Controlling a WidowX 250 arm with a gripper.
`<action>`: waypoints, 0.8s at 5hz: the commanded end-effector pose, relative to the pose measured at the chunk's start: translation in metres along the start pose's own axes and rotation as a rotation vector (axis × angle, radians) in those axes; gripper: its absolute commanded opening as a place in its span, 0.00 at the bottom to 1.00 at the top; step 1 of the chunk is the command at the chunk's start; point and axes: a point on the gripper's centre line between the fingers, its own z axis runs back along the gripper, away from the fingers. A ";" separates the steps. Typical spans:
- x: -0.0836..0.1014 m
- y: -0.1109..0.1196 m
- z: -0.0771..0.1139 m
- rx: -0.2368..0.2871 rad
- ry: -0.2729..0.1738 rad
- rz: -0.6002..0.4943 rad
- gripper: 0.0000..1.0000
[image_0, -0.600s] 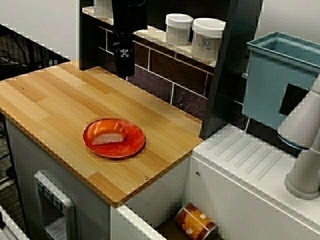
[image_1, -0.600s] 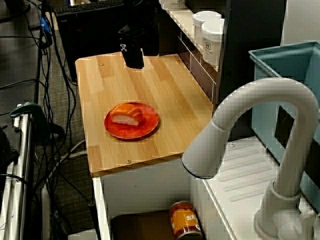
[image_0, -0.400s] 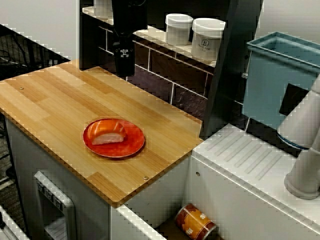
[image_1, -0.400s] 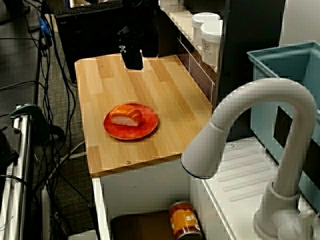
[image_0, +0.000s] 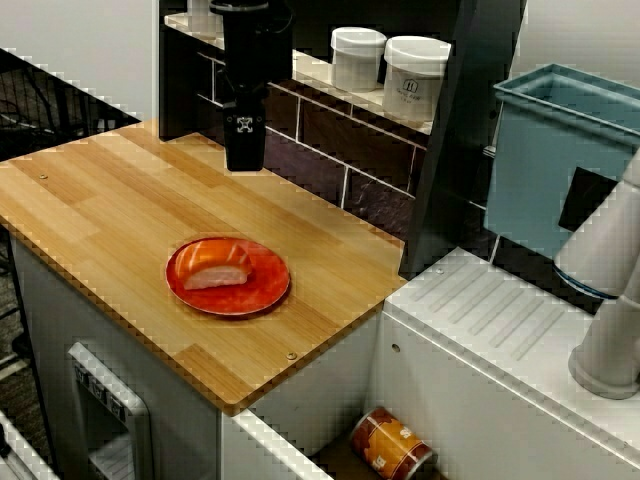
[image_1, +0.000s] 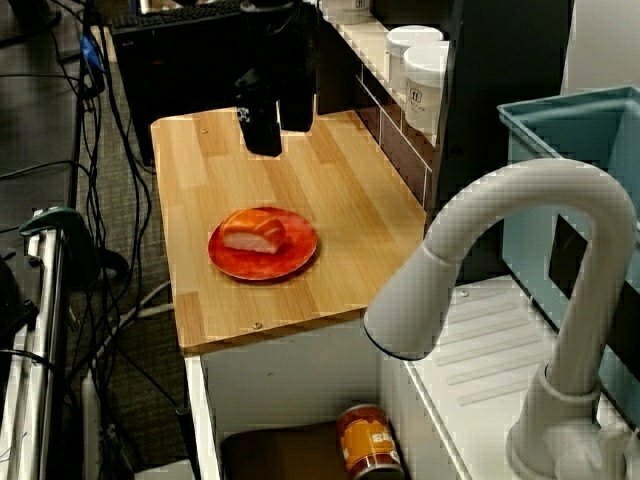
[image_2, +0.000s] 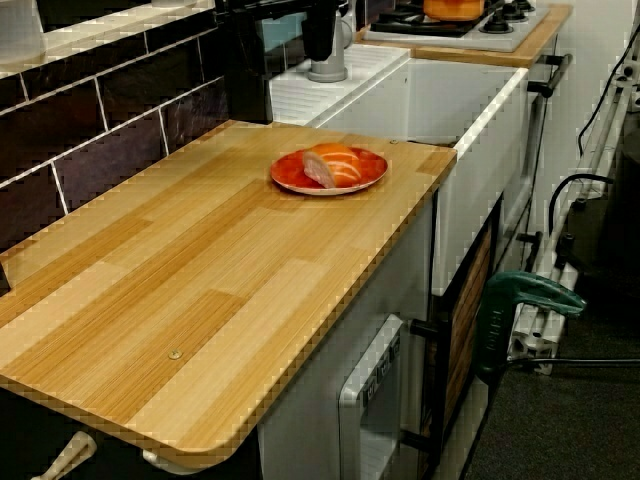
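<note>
A red plate (image_0: 268, 288) lies on the wooden counter (image_0: 110, 200) with a piece of salmon sushi (image_0: 215, 268) on it. My black gripper (image_0: 245, 160) hangs upright over the middle of the counter, clear of the dark tiled wall, well behind the plate and touching nothing. Its fingers point down and are open, with a gap between them. From the sink side, the gripper (image_1: 263, 145) is beyond the plate (image_1: 297, 248) and sushi (image_1: 252, 233). The low view along the counter shows the plate (image_2: 288, 178) and sushi (image_2: 335, 165), and part of the gripper at the top.
Two white jars (image_0: 357, 58) (image_0: 414, 78) stand on the shelf above the tiled wall. A teal bin (image_0: 560, 160) is at the right and a white faucet (image_1: 500, 260) arches over the sink, where a can (image_0: 392, 445) lies.
The gripper has come down a little toward the counter and shifted slightly toward its front. The plate and sushi have not moved.
</note>
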 end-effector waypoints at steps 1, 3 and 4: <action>-0.013 -0.006 -0.002 0.030 -0.001 0.058 1.00; -0.012 -0.027 -0.002 0.042 -0.066 0.112 1.00; -0.012 -0.025 -0.006 0.037 -0.075 0.174 1.00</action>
